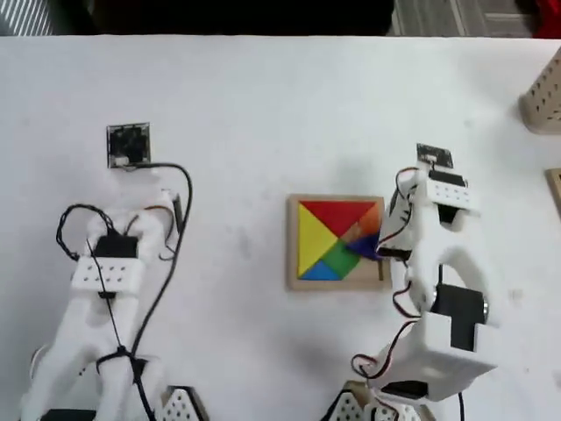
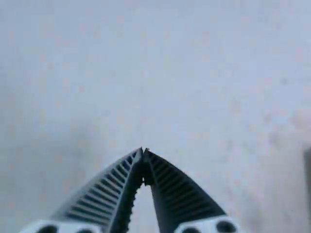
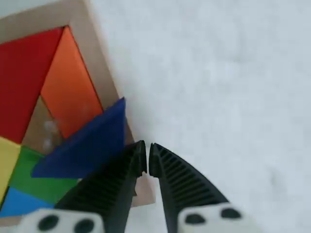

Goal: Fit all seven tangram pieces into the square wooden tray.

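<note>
White surface [image 1: 263,96] carries the square wooden tray [image 1: 292,241] right of centre in the high view. Its red piece [image 1: 336,213], yellow piece [image 1: 311,237] and green piece [image 1: 346,259] lie flat. A dark blue piece [image 3: 87,145] tilts over the tray's right rim. Just beside it, the right claw [image 3: 146,158] has its tips nearly together, gripping nothing. The left claw [image 2: 144,155] is pinched together over bare surface.

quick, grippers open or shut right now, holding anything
Left gripper: shut, empty.
Right gripper: shut, empty, beside the dark blue piece.

Triangle [image 3: 87,141] lying across tray [image 3: 92,43] rim, pieces [image 3: 29,73] inside.
</note>
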